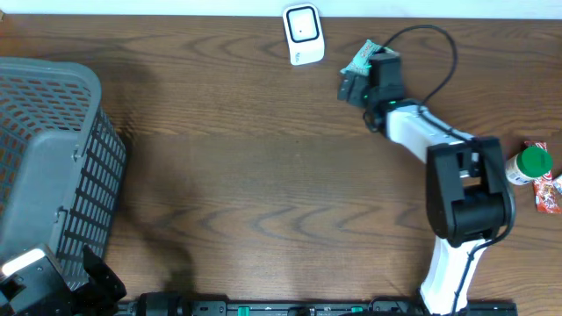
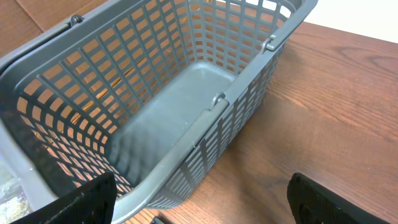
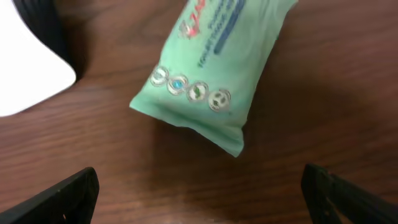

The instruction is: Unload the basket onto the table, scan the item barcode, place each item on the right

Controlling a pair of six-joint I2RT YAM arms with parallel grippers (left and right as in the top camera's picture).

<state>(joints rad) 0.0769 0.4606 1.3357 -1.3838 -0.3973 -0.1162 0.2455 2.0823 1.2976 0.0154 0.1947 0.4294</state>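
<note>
A soft, glossy green pillow-shaped packet (image 3: pixel 211 68) is seen on a grained wooden table (image 3: pixel 323 106), just ahead of the right gripper (image 3: pixel 199 180), spread wide, empty.

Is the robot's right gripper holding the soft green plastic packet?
No, the soft green plastic packet lies on the brown wooden table, and the right gripper is open, its fingers clear of it.

Right tool (image 1: pixel 360 77) hangs over the green packet (image 1: pixel 359 59) around 1 o'clock, white scanner (image 1: pixel 303 33) at 12, grey basket (image 1: pixel 97 175) at 9.
</note>
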